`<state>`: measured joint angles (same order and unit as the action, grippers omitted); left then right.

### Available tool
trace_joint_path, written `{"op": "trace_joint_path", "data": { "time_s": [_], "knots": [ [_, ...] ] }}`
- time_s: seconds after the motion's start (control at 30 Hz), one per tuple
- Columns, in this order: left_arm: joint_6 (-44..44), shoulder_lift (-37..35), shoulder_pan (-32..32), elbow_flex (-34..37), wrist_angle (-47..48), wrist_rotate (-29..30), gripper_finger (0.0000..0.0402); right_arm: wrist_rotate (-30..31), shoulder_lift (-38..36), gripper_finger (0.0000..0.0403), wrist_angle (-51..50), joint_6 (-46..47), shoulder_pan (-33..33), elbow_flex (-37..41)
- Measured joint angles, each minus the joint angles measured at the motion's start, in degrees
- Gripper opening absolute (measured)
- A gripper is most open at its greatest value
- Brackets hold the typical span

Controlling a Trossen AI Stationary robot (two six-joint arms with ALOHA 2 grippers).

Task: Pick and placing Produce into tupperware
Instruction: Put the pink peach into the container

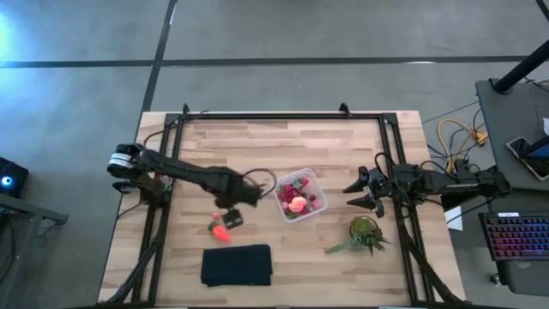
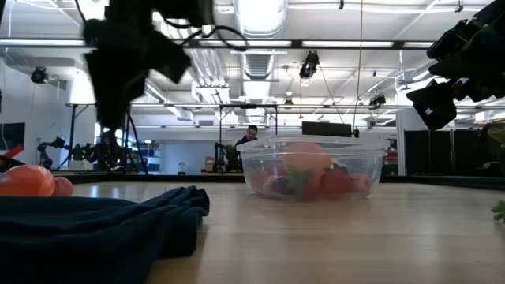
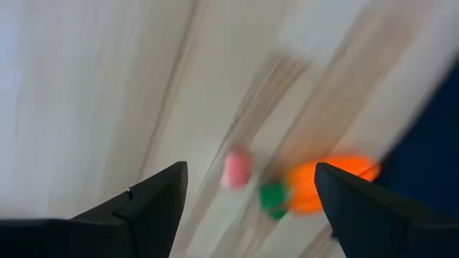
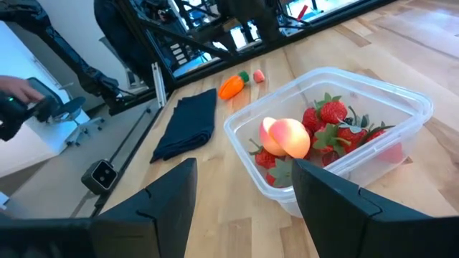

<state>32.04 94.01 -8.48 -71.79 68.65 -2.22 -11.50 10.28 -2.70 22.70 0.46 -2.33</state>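
High view: left gripper (image 1: 228, 212), jaws spread and empty, hangs over the carrot (image 1: 220, 230) beside the tupperware (image 1: 299, 195), which holds strawberries (image 4: 337, 122) and a peach (image 4: 285, 136). Right gripper (image 1: 367, 192) waits nearby, parted, empty.

In the left wrist view the carrot (image 3: 326, 183) and a small pink piece (image 3: 236, 169) are blurred, the dark cloth (image 3: 430, 150) cut off.

I get even, bright light from the ceiling fixtures (image 2: 260, 16), which glare white in my low view. My left wrist view is smeared with motion blur; the carrot (image 3: 326, 183) is a soft orange blob. The dark cloth (image 2: 95, 225) close to the low camera is fairly sharp.
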Motion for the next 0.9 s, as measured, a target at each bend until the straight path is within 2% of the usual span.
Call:
{"op": "trace_joint_path", "data": {
  "time_s": [0.1, 0.2, 0.33, 0.6, 0.9],
  "knots": [
    [6.9, -2.4, -3.2, 3.0, 0.3, 3.5, 0.0290, 0.0, 0.0, 0.0219, 0.0, 0.0, 0.0, 0.0],
    [13.8, -5.2, -5.6, 7.1, -5.5, 5.7, 0.0290, 0.0, 0.0, 0.0219, 0.0, 0.0, 0.0, 0.0],
    [21.1, -8.9, -7.6, 13.5, -12.9, 5.8, 0.0290, 0.0, 0.0, 0.0219, 0.0, 0.0, 0.0, 0.0],
    [37.5, -15.8, -8.4, 24.7, -16.0, 6.0, 0.0290, 0.0, -0.1, 0.0219, 0.0, 0.0, 0.0, 0.0],
    [59.9, -19.4, -7.6, 27.6, -17.4, 4.1, 0.0290, 0.0, -0.1, 0.0219, 0.0, 0.0, 0.0, 0.0]
  ]
}}
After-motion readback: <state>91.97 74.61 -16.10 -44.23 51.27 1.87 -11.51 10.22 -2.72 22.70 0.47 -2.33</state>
